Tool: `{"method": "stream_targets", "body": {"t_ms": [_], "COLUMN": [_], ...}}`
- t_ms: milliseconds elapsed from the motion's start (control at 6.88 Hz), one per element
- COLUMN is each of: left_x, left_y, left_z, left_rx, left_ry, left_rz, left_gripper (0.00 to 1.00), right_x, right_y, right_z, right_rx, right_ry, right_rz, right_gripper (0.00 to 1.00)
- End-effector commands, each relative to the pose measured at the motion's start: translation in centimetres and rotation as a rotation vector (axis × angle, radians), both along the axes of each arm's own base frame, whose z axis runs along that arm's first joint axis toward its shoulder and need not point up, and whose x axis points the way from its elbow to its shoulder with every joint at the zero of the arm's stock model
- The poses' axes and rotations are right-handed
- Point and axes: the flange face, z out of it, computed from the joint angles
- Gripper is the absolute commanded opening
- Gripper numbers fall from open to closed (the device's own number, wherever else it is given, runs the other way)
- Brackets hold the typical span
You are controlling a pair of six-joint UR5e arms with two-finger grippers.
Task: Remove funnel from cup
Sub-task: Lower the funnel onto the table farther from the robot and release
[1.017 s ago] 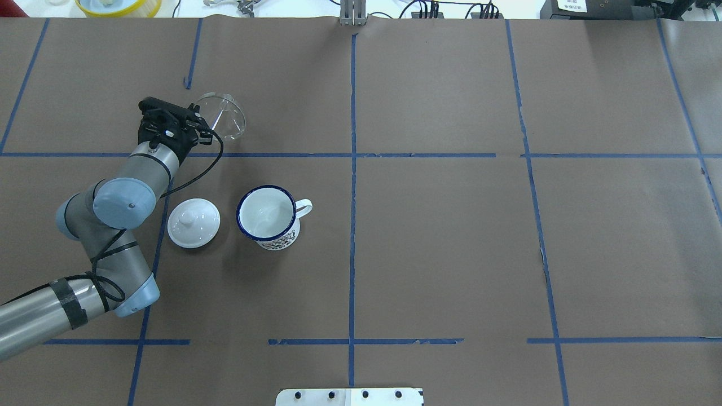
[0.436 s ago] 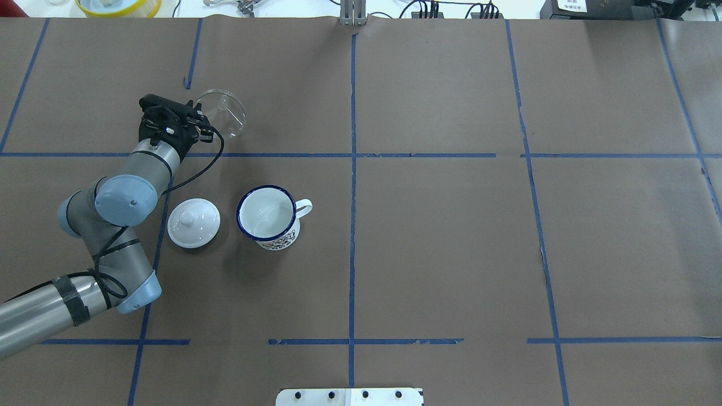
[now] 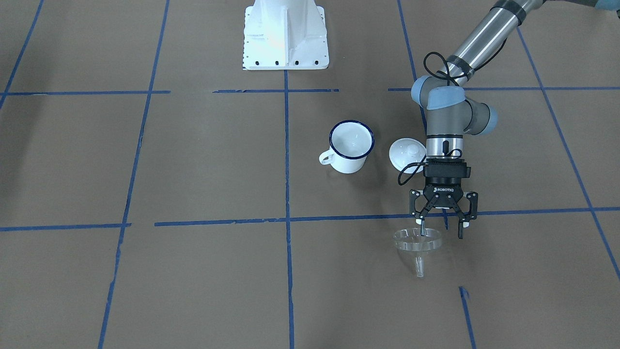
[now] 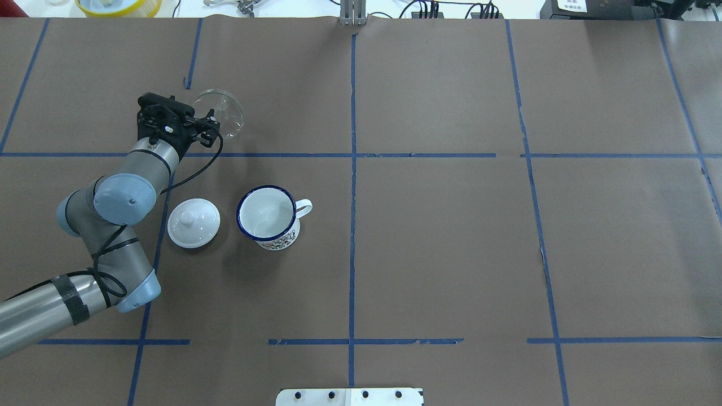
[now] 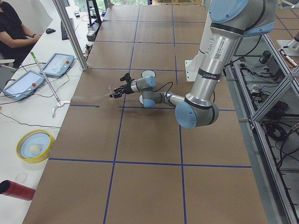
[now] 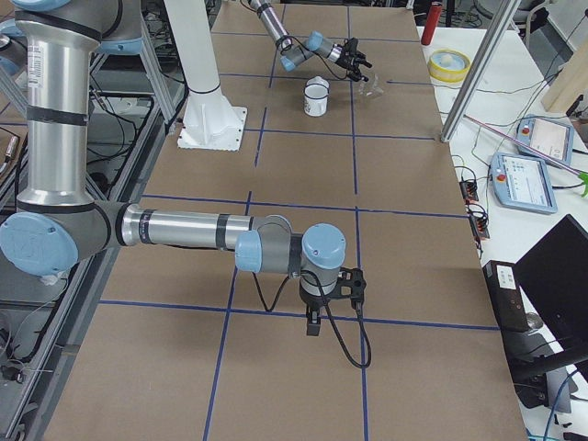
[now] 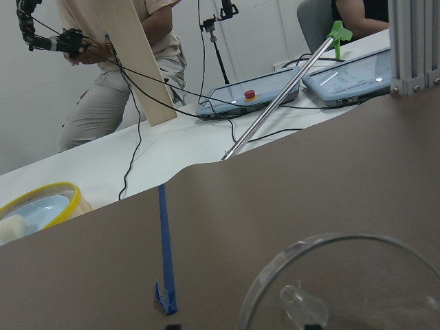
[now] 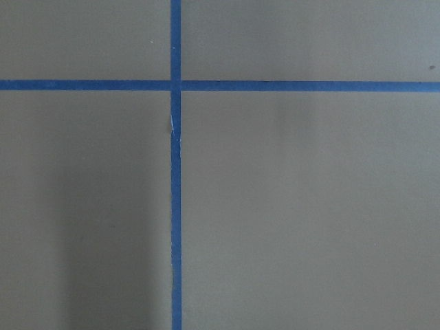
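Note:
The clear funnel point(image 3: 417, 241) is out of the cup and sits low over the brown table, far from the robot on its left side, bowl up and spout point(image 3: 419, 267) pointing down. My left gripper point(image 3: 442, 233) is open, and one fingertip point(image 3: 422, 231) is at the funnel's rim. The funnel point(image 4: 220, 113) also shows just beyond that gripper point(image 4: 204, 125), and its rim fills the bottom of the left wrist view point(image 7: 344, 289). The white cup point(image 4: 266, 217) with its dark blue rim stands empty nearer the robot. My right gripper point(image 6: 312, 322) hangs over bare table; it is open.
A white domed lid point(image 4: 193, 221) lies just left of the cup, under the left arm's elbow. The robot's white base point(image 3: 285, 34) is at the near middle. A yellow bowl point(image 4: 118, 5), cables and teach pendants point(image 7: 254, 93) sit past the table's far edge, with people there.
The left gripper's fingers have spread apart. The funnel has come down toward the table and shifted slightly left; the arm has barely moved. Cup and lid are unmoved.

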Motion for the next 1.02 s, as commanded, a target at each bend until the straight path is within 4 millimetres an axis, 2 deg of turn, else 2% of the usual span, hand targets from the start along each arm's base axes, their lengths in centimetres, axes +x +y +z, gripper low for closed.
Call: {"method": "stream_targets", "body": {"t_ms": [0, 145, 436, 581, 726, 872], "left_x": [-0.6, -2.0, -5.6, -8.4, -9.8, -11.4], "left_y": [-0.1, -0.4, 0.3, 0.4, 0.3, 0.2], "left_z": [-2.5, -4.2, -3.7, -5.2, -7.9, -9.3], "left_rx": [0.028, 0.052, 0.038, 0.018, -0.085, -0.183], "left_ry": [0.045, 0.039, 0.053, 0.071, 0.069, 0.087], "left_rz": [0.038, 0.109, 0.202, 0.247, 0.279, 0.344], "left_gripper": [1.0, 1.0, 1.0, 1.0, 1.0, 1.0], "right_x": [0.0, 0.0, 0.0, 0.0, 0.0, 0.0], "right_y": [0.0, 0.0, 0.0, 0.0, 0.0, -0.1], "right_z": [0.0, 0.0, 0.0, 0.0, 0.0, -0.1], "right_rx": [-0.001, 0.001, -0.001, 0.001, 0.001, 0.002], "right_ry": [0.0, 0.0, 0.0, 0.0, 0.0, 0.0], "right_rz": [0.0, 0.0, 0.0, 0.0, 0.0, 0.0], "right_gripper": [1.0, 1.0, 1.0, 1.0, 1.0, 1.0]}}
